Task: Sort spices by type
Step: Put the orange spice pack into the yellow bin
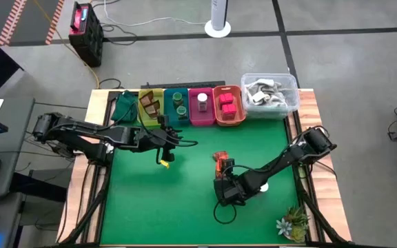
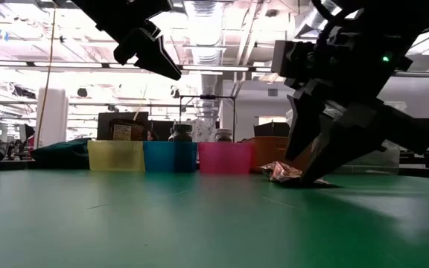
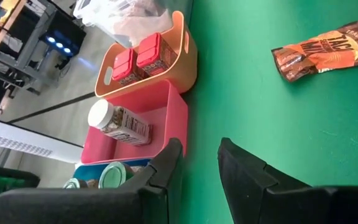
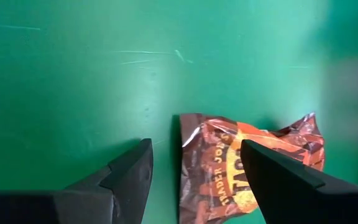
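The brown packet point(image 4: 250, 168) is lying mid-frame on the worktop; the right end effector point(image 4: 194, 165), wide open and empty, is straddling its edge, probably for grasping.

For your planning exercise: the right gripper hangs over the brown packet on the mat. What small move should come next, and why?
Probably shift the right gripper sideways to centre on the packet, then lower. Its fingers are open, but one sits over the packet rather than beside it, and the packet lies loose on the mat.

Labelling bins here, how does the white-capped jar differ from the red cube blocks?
The white-capped clear jar stands alone upright in the pink bin; the two red cube-like blocks sit flat, side by side, in the orange bin. The jar is round, the blocks square. Both are already binned.
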`<state>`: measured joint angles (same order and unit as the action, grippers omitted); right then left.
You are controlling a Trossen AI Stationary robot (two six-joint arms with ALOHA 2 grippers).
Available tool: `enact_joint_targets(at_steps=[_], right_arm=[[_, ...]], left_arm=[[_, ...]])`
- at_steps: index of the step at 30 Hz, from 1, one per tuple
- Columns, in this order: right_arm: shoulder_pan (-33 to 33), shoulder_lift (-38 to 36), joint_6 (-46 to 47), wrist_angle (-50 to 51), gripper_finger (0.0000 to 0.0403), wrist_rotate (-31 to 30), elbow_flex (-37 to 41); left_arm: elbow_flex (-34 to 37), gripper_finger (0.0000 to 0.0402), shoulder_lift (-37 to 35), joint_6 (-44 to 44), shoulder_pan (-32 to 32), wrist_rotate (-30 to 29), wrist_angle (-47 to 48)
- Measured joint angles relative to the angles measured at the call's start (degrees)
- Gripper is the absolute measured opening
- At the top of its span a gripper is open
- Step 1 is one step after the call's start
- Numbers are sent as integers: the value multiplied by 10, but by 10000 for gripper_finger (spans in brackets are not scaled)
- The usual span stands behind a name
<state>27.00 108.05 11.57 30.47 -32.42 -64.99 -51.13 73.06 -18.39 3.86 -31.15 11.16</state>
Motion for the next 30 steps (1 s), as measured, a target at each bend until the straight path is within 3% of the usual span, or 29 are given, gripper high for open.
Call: enact_joint_targets(at_steps=[18, 30], right_arm=[[-15, 31, -9, 17, 274, -10, -3], [-14, 35, -14, 20, 263, -60, -1]], left_arm=[[0, 96, 0, -17, 0, 1, 2], [0, 96, 0, -19, 4, -2, 5]])
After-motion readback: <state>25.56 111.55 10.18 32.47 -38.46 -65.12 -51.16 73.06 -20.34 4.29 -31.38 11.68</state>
